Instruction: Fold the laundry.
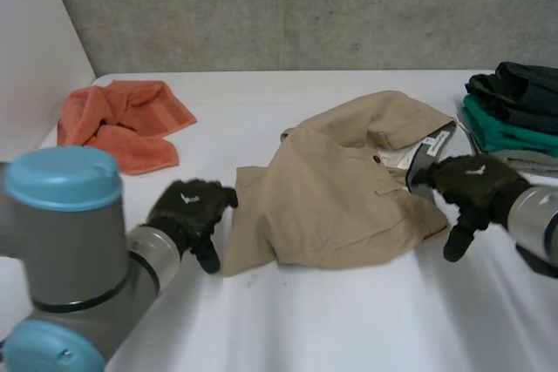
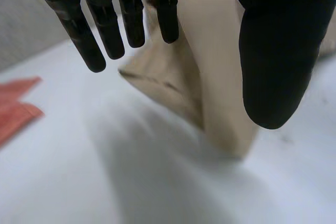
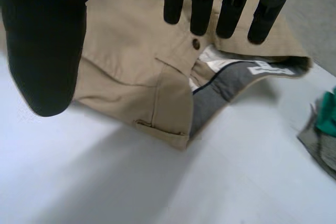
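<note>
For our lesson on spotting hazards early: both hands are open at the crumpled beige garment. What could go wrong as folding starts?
1. The beige garment lies bunched with its waistband flipped open, so a fold now would likely trap creases.
2. The right hand is close to the stack of folded clothes; a wide sweep might topple it.
3. The left hand, open at a doubled corner, may catch only one layer.
</note>
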Motion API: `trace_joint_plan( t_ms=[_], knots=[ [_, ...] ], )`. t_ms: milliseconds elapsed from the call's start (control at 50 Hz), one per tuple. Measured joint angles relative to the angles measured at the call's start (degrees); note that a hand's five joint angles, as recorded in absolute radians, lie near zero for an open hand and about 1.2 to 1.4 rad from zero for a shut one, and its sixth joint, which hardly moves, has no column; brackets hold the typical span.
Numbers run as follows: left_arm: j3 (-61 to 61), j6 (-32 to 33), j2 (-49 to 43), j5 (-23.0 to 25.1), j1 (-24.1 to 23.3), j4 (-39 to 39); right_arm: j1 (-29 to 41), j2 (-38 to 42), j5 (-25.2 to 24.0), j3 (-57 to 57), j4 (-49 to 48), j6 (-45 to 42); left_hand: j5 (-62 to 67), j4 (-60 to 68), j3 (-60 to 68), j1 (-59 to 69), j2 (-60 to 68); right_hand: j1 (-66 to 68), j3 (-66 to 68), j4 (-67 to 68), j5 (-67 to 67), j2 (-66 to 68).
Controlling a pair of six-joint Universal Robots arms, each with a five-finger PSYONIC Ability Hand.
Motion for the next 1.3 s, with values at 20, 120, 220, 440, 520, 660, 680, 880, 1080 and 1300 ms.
trace_joint_plan(
  t_ms=[20,120,220,440,520,660,680,880,1080,1300],
  knots=[
    [0.3,0.0,-0.9,0.1,-0.1,0.0,0.0,0.9,-0.4,1.8,-3.6,-0.6,0.0,0.0,0.0,0.0,0.0,1.1,1.4,1.3,1.2,1.3],
    [2.4,-0.2,-5.9,0.3,-0.9,-0.1,0.5,5.6,-0.8,5.7,-15.5,-2.4,0.1,0.1,0.1,0.1,0.1,2.1,2.8,2.7,2.8,2.1],
    [5.7,-0.3,-10.2,0.3,-2.0,-0.2,1.5,12.3,-0.4,6.9,-25.6,-6.7,22.3,23.0,22.8,25.5,22.9,9.2,9.2,9.2,9.0,9.2],
    [12.6,0.2,-9.7,-3.6,-2.4,-0.5,2.3,14.9,0.5,2.7,-28.3,-11.1,43.0,46.0,45.5,42.9,45.7,44.1,49.3,50.1,46.8,49.1],
    [14.4,1.1,-1.3,-6.8,-2.4,-0.4,2.5,4.1,1.4,0.4,-28.1,-9.1,43.0,46.0,45.5,42.9,45.8,44.1,49.3,50.3,46.8,49.1],
    [18.3,7.6,17.0,-8.8,-1.9,1.8,2.5,-12.1,3.1,-11.6,-20.2,-4.0,43.0,46.0,45.5,42.9,45.8,44.1,49.7,50.3,47.4,49.1],
    [19.3,9.1,19.3,-8.7,-1.9,2.3,2.5,-13.2,3.1,-14.6,-17.5,-3.2,43.0,46.0,45.5,42.9,45.8,44.1,49.7,50.3,47.6,49.1],
    [23.3,15.3,20.0,-8.2,-1.8,3.7,2.9,-9.7,2.7,-30.2,0.5,-0.3,43.6,46.0,45.5,42.9,45.8,44.1,49.7,50.3,47.7,49.1],
    [30.3,17.8,-1.5,-7.9,1.4,2.7,7.0,10.7,4.4,-38.8,6.7,-0.3,43.6,46.2,45.7,42.9,45.9,44.1,50.1,50.3,47.8,49.1],
    [59.4,24.2,-17.8,-5.3,7.6,20.6,14.0,28.4,15.2,-64.9,-12.1,1.5,43.6,46.2,45.8,42.9,45.9,44.6,50.1,50.5,47.8,49.1]
  ],
)
